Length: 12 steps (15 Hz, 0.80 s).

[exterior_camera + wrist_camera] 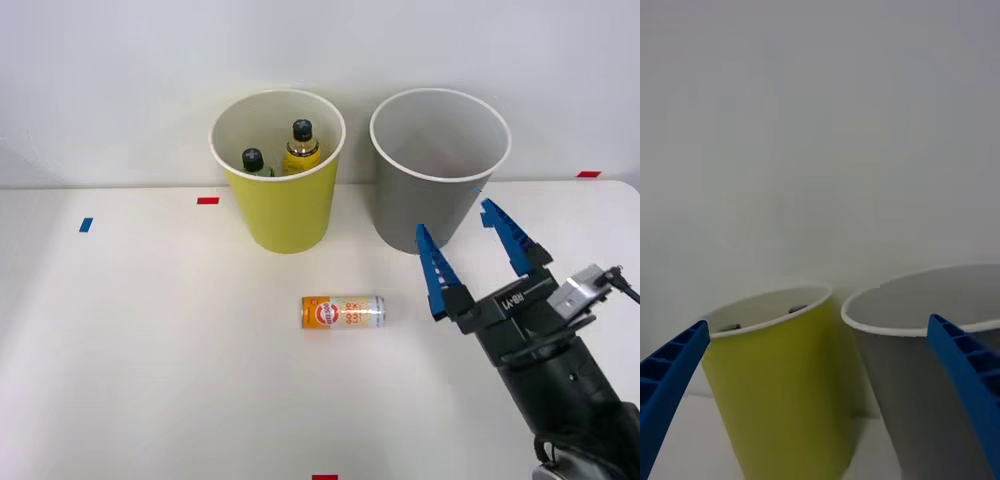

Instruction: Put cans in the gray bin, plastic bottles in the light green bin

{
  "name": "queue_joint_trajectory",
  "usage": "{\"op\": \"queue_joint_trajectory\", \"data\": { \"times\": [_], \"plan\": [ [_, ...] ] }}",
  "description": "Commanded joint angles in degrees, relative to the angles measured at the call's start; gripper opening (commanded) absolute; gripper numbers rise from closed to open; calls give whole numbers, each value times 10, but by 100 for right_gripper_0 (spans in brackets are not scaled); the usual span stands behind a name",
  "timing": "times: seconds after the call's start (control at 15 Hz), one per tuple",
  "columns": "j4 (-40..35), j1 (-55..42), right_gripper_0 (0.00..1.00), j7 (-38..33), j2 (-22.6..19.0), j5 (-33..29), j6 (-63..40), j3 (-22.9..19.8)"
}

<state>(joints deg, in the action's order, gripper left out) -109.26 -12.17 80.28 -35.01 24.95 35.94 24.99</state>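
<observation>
White tabletop (150,380) runs back to a plain wall, with the light green bin (280,215) and the gray bin (425,205) side by side at the far edge. Two black-capped plastic bottles (297,148) stand inside the green one, apparently already sorted. The can (343,312), orange and silver-white, lies on its side near the middle, in front of the bins. To its right the right gripper (478,262) hovers spread wide and empty, pointing slightly upward.
</observation>
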Motion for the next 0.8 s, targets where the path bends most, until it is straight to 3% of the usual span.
{"op": "queue_joint_trajectory", "data": {
  "times": [0.07,0.33,0.8],
  "plan": [
    [0,-63,100,1,-3,-4,30,-24],
    [0,-135,100,2,5,-9,49,-52],
    [0,-209,100,4,57,-26,50,-84]
  ]
}}
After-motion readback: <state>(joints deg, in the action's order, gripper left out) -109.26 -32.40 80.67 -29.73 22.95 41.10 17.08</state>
